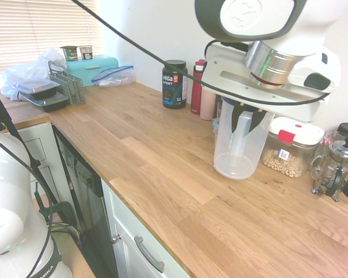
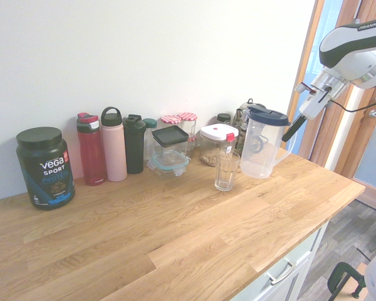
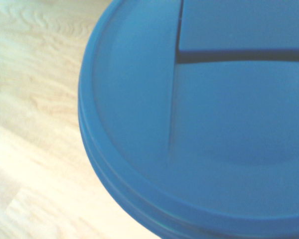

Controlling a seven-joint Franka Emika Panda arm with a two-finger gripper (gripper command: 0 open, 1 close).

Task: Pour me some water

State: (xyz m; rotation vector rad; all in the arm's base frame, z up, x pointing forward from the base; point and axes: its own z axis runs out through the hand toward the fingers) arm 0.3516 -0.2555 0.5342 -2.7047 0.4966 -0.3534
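A translucent plastic pitcher with a blue lid [image 2: 262,143] is seen held upright just above the wooden bench [image 2: 175,232], near the wall along the bench's back edge, its handle turned toward the open end of the bench where the arm comes in. A clear ribbed drinking glass [image 2: 226,170] is set just beside it, slightly nearer the front edge, apparently so that only a short tilt is needed for pouring. The white arm's gripper [image 2: 292,130] is held in the air at the pitcher's handle, angled downward, its dark fingers pressed together and the handle clamped between them. The blue lid [image 3: 199,119] fills the wrist view, so the gripper is judged to be holding the pitcher. The water cannot be made out in the pitcher; the glass appears empty. A row of bottles, jars and a dark protein tub [image 2: 45,166] is ranged along the wall, clear of the work.
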